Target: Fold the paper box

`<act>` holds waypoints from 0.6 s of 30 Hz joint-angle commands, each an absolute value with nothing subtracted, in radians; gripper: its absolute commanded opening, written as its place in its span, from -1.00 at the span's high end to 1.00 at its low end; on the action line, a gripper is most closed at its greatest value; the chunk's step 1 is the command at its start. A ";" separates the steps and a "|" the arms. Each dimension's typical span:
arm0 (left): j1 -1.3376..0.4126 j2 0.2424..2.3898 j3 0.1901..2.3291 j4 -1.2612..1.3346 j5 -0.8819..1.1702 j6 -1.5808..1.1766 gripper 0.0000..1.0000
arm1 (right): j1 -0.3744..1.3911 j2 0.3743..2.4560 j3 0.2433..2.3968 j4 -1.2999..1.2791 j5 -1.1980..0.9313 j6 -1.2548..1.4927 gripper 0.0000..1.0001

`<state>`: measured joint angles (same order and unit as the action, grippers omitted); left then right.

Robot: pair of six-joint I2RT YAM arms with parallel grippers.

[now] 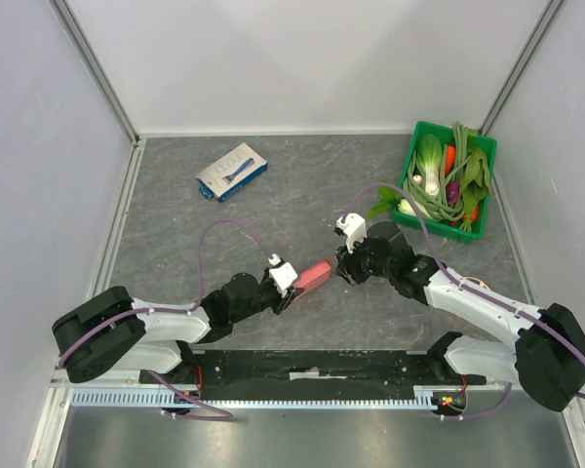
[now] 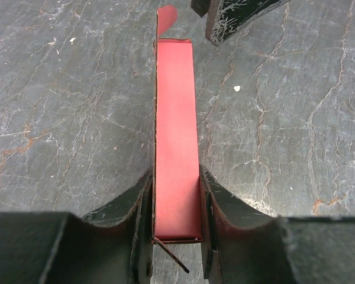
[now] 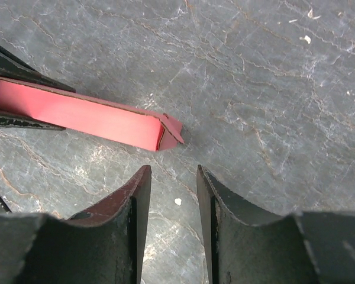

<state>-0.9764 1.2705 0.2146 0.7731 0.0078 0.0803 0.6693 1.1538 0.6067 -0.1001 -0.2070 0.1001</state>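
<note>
Closest up, the black fingers point(image 2: 143, 201) of my left hand point(image 2: 176, 183) are pinched on the near end of the thin pink-red paper box point(image 2: 176, 118). There's one finger on each long side, so that hand is holding it, closed to the box's own width. My right hand point(image 3: 173, 177) is empty, with its fingers partway apart.

What worries me is that this card looks flimsy. If my left hand squeezes any harder, I reckon the walls buckle in. If my right hand shoves the small end flap point(image 3: 176, 129) off-centre, the box could swivel in my grip or slide out backwards. The flap could also crease in the wrong spot, or the rounded tab point(image 2: 167, 15) could end up outside instead of tucked in.

As for position, the box pokes straight out ahead of my left hand, low over the grey marbled table point(image 2: 59, 89). I can't tell if its underside touches. Its far end, with the flap standing ajar, sits just ahead of my right fingertips and a bit to the side, close but not touching.
</note>
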 commanded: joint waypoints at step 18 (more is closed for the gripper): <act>-0.973 1.273 0.213 0.825 0.046 0.094 0.85 | 0.658 1.247 0.699 0.012 -0.166 0.008 0.16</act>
<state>-0.9718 1.2770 0.2146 0.7742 0.0319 0.0803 0.6655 1.2198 0.6445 -0.0147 -0.2028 0.0292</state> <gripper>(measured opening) 0.367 0.402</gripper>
